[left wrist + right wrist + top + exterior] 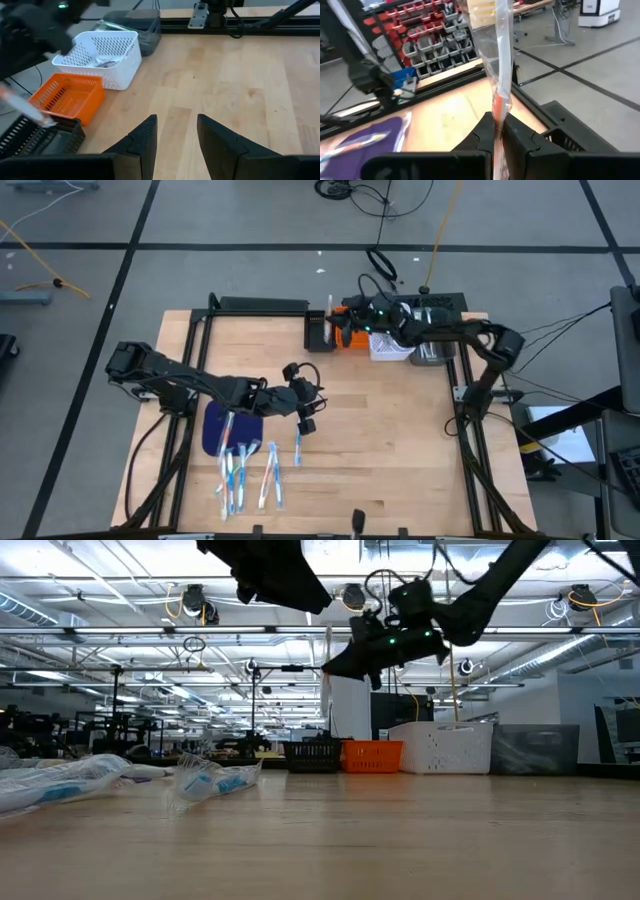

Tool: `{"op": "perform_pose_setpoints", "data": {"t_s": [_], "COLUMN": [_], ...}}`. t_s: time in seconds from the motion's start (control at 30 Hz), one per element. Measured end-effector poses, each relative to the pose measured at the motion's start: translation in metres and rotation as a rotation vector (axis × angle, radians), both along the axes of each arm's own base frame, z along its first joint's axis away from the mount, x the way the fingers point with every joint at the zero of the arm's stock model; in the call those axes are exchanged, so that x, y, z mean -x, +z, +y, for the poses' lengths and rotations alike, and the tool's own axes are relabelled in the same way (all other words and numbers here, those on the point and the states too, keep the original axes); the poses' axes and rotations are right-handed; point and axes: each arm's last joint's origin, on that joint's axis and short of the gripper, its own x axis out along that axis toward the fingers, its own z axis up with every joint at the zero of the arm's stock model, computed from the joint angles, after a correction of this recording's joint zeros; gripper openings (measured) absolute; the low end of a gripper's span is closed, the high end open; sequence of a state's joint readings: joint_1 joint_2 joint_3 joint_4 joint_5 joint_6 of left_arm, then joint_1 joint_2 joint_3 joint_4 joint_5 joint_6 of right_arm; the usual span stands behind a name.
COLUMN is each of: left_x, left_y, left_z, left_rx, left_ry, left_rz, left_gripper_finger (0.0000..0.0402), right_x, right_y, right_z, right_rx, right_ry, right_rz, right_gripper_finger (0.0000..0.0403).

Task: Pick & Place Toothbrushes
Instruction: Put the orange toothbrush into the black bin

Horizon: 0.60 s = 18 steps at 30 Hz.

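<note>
Right fingers pinch wrapped toothbrush (no legible label) | left fingers apart, empty

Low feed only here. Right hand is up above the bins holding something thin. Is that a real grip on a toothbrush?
Observer: Yes. The right wrist view shows the right hand shut on a wrapped toothbrush, which stands upright in its grip.
Operator: Which bin is it over?
Observer: From above, it hangs by the black bin and the orange bin; I cannot tell which.
Operator: Left hand?
Observer: The left hand is open and empty, near the dark blue mat, with loose toothbrushes lying by the mat.
</note>
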<state>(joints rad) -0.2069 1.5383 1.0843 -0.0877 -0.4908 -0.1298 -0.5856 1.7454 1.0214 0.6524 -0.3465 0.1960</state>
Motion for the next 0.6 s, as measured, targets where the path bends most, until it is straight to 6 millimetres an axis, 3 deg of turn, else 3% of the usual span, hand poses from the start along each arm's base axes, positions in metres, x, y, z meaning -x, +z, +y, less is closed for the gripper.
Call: {"op": "perform_pose_setpoints", "data": {"t_s": [0.27,0.6], "left_x": [0.0,0.004], "left_y": [0.0,-0.005], "left_z": [-0.001,-0.001], "left_rx": [0.003,0.032], "left_ry": [-0.001,0.022], "left_rz": [0.002,0.051], "left_gripper_finger": [0.0141,0.014], "right_x": [-0.028,-0.019], "right_y": [-0.019,-0.044], "right_z": [-0.033,-0.058], "right_rx": [-0.087,-0.192], "right_ry": [-0.01,-0.08], "right_rz": [0.084,0.168], "right_gripper_finger": [0.001,0.001]}}
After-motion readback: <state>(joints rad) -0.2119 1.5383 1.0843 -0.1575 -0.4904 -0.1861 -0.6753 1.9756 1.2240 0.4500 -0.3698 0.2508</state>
